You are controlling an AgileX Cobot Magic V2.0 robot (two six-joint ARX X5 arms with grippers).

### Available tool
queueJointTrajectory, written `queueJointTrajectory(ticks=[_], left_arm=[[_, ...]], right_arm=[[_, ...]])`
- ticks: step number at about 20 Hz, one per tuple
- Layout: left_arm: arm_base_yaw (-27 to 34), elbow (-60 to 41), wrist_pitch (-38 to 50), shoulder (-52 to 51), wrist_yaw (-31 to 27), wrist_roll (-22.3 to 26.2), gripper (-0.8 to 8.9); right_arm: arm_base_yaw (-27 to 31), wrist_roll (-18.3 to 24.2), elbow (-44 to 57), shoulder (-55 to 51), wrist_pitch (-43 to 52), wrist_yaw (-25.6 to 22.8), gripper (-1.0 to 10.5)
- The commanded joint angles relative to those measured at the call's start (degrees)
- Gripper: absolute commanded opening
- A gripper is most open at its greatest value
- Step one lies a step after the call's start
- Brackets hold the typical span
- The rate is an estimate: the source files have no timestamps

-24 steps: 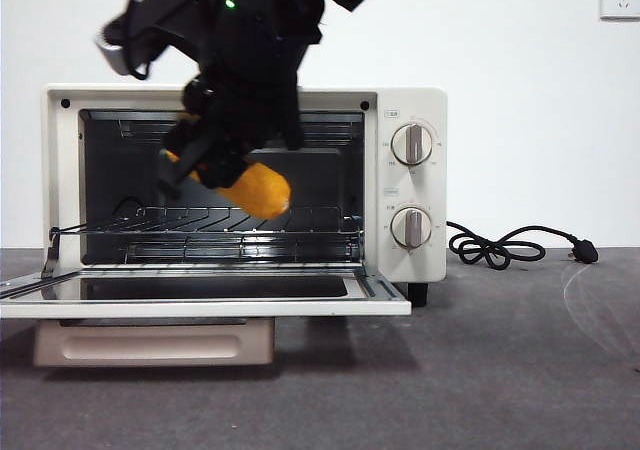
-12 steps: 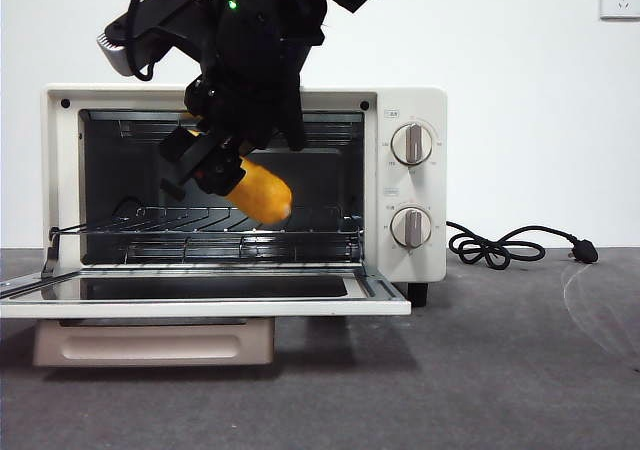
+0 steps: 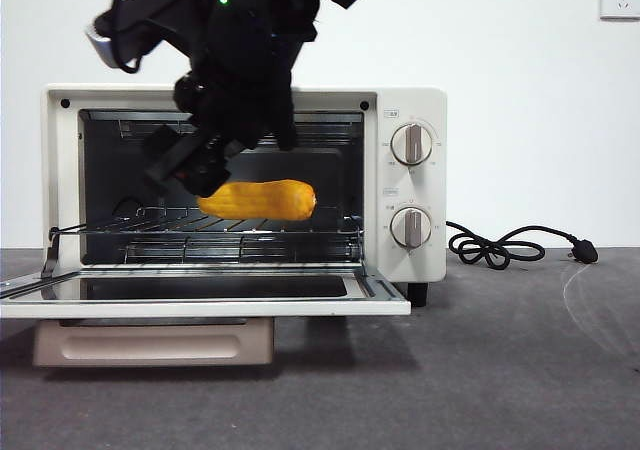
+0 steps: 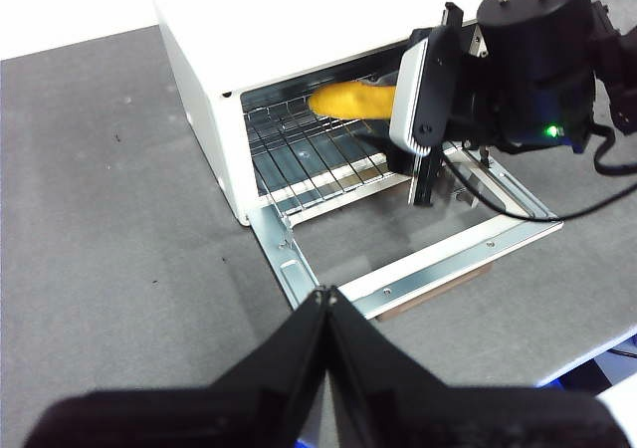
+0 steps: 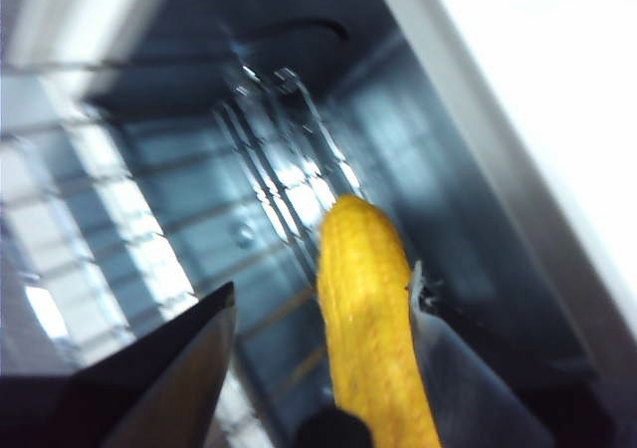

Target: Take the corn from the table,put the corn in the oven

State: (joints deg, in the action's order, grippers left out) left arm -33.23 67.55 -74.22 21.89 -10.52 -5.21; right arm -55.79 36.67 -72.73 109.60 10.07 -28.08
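Observation:
The yellow corn lies level on the wire rack inside the open cream oven. My right gripper reaches down into the oven mouth at the cob's left end. In the right wrist view the right gripper is open, and the corn rests between the spread jaws, close against one of them. The left wrist view shows the corn in the oven, partly hidden behind the right arm. My left gripper is shut and empty, hanging back above the table in front of the oven door.
The oven door is folded down flat, with its beige handle below it near the table. Two knobs sit on the oven's right panel. A black cord and its plug lie on the table to the right.
The corn has dropped from a tilted hold to lying level on the rack, farther right. The right gripper has opened and shifted slightly left.

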Motion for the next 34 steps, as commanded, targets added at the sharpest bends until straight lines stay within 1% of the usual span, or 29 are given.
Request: queueJointTrajectory(ticks=[1,3,5,7,8,9,11,13,14,17,19,21,23,26,29,31,34], left_arm=[[-0.13,-0.39,0.09,-0.07,-0.07,-0.52,-0.06],[-0.13,-0.39,0.59,-0.04,-0.26,-0.44,-0.06],[-0.13,-0.39,2.29,0.2,-1.9,0.5,-0.06],[-0.15,-0.39,5.42,0.66,-4.96,2.4,-0.06],[-0.15,-0.39,7.56,1.09,-6.12,3.89,-0.06],[-0.15,-0.39,9.46,1.66,-6.88,5.16,-0.06],[-0.2,-0.39,13.16,3.72,-8.79,7.72,-0.06],[-0.2,-0.39,15.78,6.82,-10.47,10.08,-0.06],[-0.2,-0.39,16.92,8.94,-10.75,11.06,-0.06],[-0.2,-0.39,18.78,12.81,-10.47,12.48,-0.06],[-0.2,-0.39,20.26,15.19,-10.47,13.49,-0.06],[-0.17,-0.39,21.7,17.25,-10.32,13.66,-0.06],[-0.17,-0.39,23.02,19.17,-8.79,13.64,-0.06],[0.07,-0.39,23.78,21.42,-5.01,13.62,-0.06],[0.57,-0.44,23.69,23.08,-1.42,13.46,-0.06],[1.16,-0.63,23.71,23.87,1.55,13.09,-0.06],[2.58,-1.88,24.28,24.28,5.64,12.9,-0.06]], right_arm=[[-1.73,-1.2,-0.2,0.7,0.46,-0.09,2.9],[-3.8,-2.23,-0.2,0.37,0.46,-0.76,2.9],[-6.6,-2.23,-0.35,0.04,0.46,-2.91,2.8],[-9.84,-2.25,-0.42,-0.72,0.13,-5.84,2.8],[-11.78,-2.58,-0.42,-1.42,-0.55,-7.72,2.8],[-13.22,-3.34,-0.48,-2.34,-2.03,-8.61,2.8],[-16.44,-6.95,-0.63,-4.57,-6.69,-9.03,2.8],[-19.21,-11.87,-0.66,-7.52,-12.41,-8.98,2.8],[-20.44,-14.71,-0.66,-9.33,-16.11,-9.03,2.3],[-22.23,-19.93,-0.66,-12.98,-23.47,-8.92,0.9],[-22.93,-23.08,-0.66,-15.47,-28.37,-8.85,0.5],[-23.28,-26.53,-0.66,-18.21,-33.51,-8.81,0.6],[-23.37,-30.29,-0.66,-21.27,-39.08,-8.79,0.5],[-23.34,-34.27,-0.66,-25.88,-46.51,-8.79,0.5],[-23.26,-36.22,-0.66,-30.6,-52.48,-8.85,0.4],[-23.23,-36.72,-0.66,-33.7,-55.52,-8.85,-0.2],[-22.25,-37.42,-0.66,-38.56,-58.86,-8.76,-0.2]])
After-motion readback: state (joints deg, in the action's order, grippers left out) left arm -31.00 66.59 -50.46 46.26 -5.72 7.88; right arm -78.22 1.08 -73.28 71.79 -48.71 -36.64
